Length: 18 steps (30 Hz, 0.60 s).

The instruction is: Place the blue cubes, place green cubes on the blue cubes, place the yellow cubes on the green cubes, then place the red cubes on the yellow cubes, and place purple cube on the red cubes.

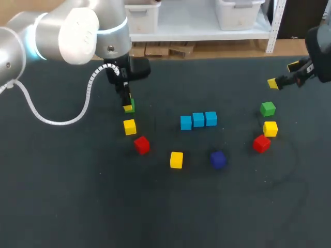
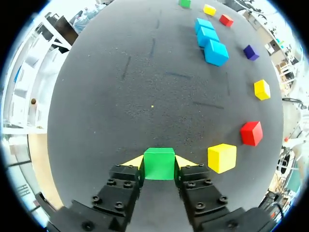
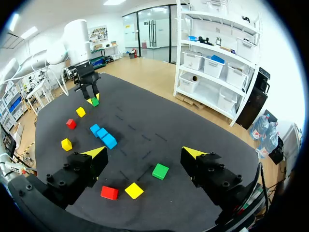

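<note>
Green cube [image 2: 159,164] at the table's [image 2: 145,87] left side, clamped between both fingers of the left gripper [image 2: 159,161]; a yellow cube [image 2: 221,157] just beside it. Three blue cubes [image 1: 198,120] in a row at centre, close together. Right gripper [image 3: 145,152] spread wide, holding nothing.

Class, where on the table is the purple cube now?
In the head view, the purple cube sits just right of centre, nearer the robot than the row of blue cubes, with a yellow cube at its left.
</note>
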Each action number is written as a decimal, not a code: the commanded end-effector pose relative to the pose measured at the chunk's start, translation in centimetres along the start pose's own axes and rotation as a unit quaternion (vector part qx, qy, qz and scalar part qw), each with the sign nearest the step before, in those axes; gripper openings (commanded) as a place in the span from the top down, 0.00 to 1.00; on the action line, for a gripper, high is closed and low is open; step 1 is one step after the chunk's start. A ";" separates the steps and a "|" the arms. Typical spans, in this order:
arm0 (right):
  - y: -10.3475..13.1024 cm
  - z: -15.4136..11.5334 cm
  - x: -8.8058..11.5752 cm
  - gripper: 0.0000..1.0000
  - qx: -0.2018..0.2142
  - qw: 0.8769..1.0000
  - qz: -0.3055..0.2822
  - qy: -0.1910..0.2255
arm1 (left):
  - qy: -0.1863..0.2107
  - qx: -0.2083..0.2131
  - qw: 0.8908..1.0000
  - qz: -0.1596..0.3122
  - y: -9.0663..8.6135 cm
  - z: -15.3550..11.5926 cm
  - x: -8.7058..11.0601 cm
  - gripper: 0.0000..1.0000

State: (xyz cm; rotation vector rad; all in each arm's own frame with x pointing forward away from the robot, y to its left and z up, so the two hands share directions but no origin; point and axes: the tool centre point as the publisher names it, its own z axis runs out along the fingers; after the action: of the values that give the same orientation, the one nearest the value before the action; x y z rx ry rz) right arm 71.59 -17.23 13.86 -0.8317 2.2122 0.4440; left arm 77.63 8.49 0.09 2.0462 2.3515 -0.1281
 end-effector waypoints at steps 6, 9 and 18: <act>0.1 0.0 0.0 0.00 0.002 1.000 0.000 0.001 | -0.023 -0.010 0.999 -0.029 -2.5 -6.0 -3.4 1.00; 0.1 0.0 0.0 0.00 0.002 1.000 0.000 0.001 | -0.022 -0.025 0.999 -0.035 -3.5 -7.2 -4.7 1.00; 0.1 0.0 0.0 0.00 0.002 1.000 0.000 0.001 | -0.022 -0.043 0.996 -0.073 -4.9 -7.3 -7.8 1.00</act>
State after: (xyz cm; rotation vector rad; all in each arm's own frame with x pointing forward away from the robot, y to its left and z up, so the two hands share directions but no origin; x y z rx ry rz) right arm 71.59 -17.23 13.86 -0.8317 2.2122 0.4441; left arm 74.77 1.15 8.40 1.8366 2.4417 -0.1258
